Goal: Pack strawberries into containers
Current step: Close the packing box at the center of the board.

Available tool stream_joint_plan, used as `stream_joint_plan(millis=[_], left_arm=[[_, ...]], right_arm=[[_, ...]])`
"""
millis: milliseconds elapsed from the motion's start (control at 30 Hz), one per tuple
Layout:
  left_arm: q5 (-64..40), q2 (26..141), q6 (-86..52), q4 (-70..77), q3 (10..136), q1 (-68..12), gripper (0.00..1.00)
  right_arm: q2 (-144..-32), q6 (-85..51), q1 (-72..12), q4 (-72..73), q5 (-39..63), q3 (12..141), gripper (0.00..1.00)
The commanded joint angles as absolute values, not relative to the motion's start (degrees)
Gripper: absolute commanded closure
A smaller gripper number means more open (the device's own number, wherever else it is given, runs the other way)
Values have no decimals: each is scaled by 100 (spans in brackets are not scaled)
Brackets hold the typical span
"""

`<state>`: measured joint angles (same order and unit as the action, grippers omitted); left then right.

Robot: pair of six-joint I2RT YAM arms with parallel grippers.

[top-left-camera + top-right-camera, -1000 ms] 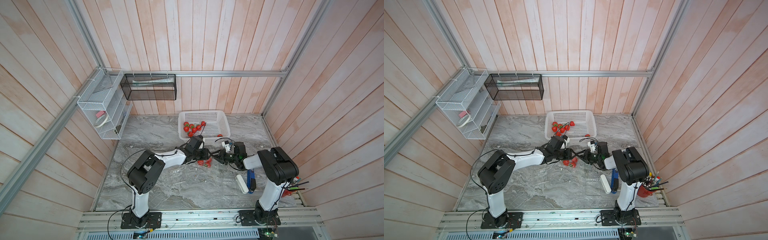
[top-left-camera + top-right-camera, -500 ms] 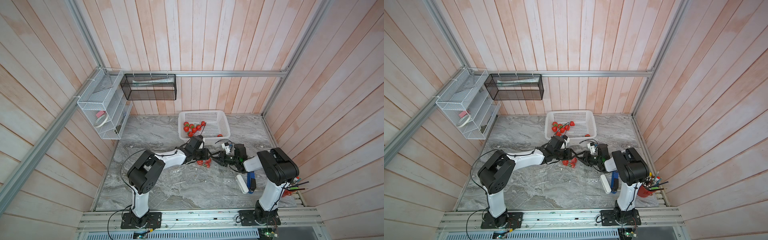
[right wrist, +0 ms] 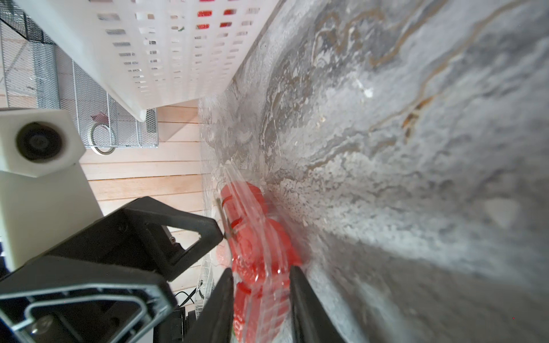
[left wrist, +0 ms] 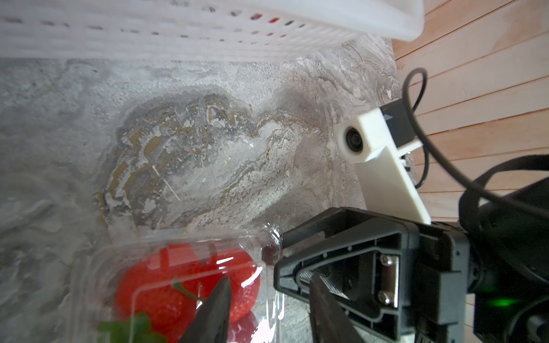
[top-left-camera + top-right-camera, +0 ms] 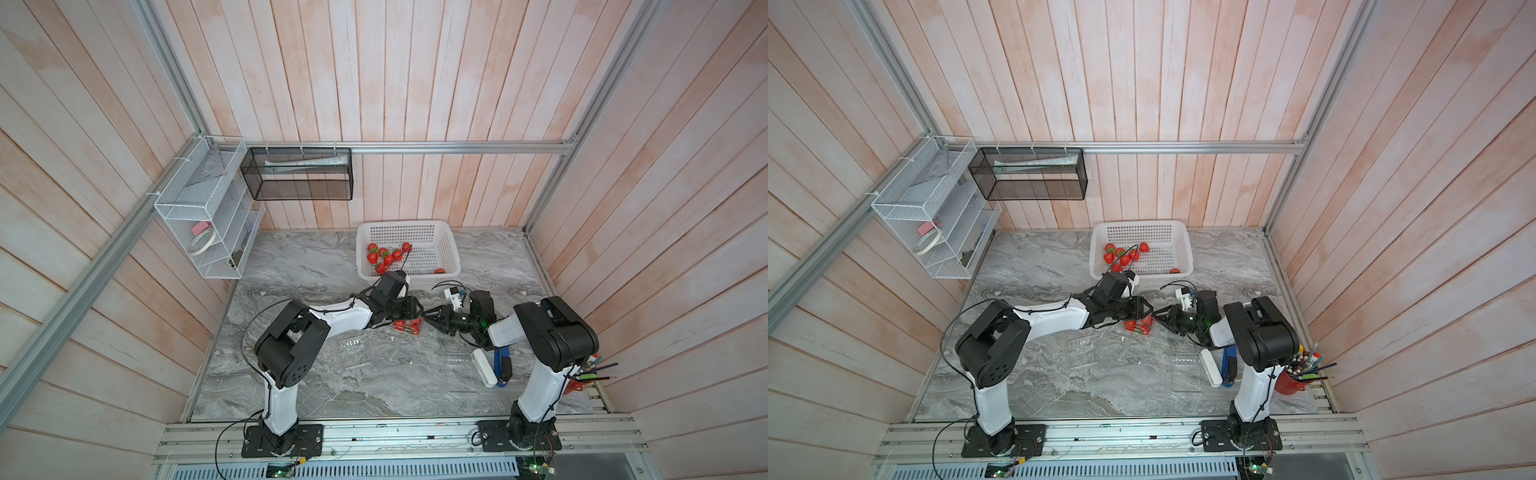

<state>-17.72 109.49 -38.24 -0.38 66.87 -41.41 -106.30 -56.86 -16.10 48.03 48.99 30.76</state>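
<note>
A filled container (image 5: 406, 326) of clear plastic sits on the counter (image 5: 332, 386) just in front of the white basket (image 5: 401, 224). Several red strawberries (image 4: 166, 285) with green caps are packed inside it, seen through the glossy plastic in both wrist views. Two empty containers, nearly invisible on the marble, lie nearer the front edge: one (image 5: 352, 344) on the left side, one (image 5: 457, 359) on the right. Loose strawberries (image 5: 386, 257) cluster in the basket's left half, and a lone strawberry (image 5: 439, 271) lies apart by its front wall.
</note>
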Motion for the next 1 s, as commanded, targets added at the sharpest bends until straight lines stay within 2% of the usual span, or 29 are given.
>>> stream_joint_plan(millis=[0, 167, 267, 400, 700, 867, 900, 967], left_arm=[[-1727, 11106, -3867, -123, 6595, -4161, 54], [-1724, 11109, -3858, -98, 6592, -4165, 54], [-1731, 11129, -3850, -89, 6575, -4164, 54], [-1755, 11136, -3872, -53, 6532, -4164, 55], [-1775, 11134, -3894, -11, 6504, -4160, 57], [-1794, 11137, -3909, 1, 6491, -4160, 57], [-1808, 11143, -3911, 9, 6495, -4159, 57], [-1817, 11147, -3921, 17, 6481, -4166, 57]], right_arm=[[-10749, -5700, -1642, 5054, 5032, 3041, 71], [-10798, -5708, -1644, 5086, 5037, 3073, 74], [-10844, -5772, -1643, 5174, 5049, 3080, 67], [-10916, -5899, -1643, 5348, 5077, 3136, 65], [-10995, -6051, -1642, 5497, 5047, 3261, 71], [-10986, -6102, -1642, 5528, 5020, 3326, 60], [-10995, -6100, -1650, 5519, 5019, 3352, 61], [-11017, -6083, -1663, 5477, 5009, 3402, 69]])
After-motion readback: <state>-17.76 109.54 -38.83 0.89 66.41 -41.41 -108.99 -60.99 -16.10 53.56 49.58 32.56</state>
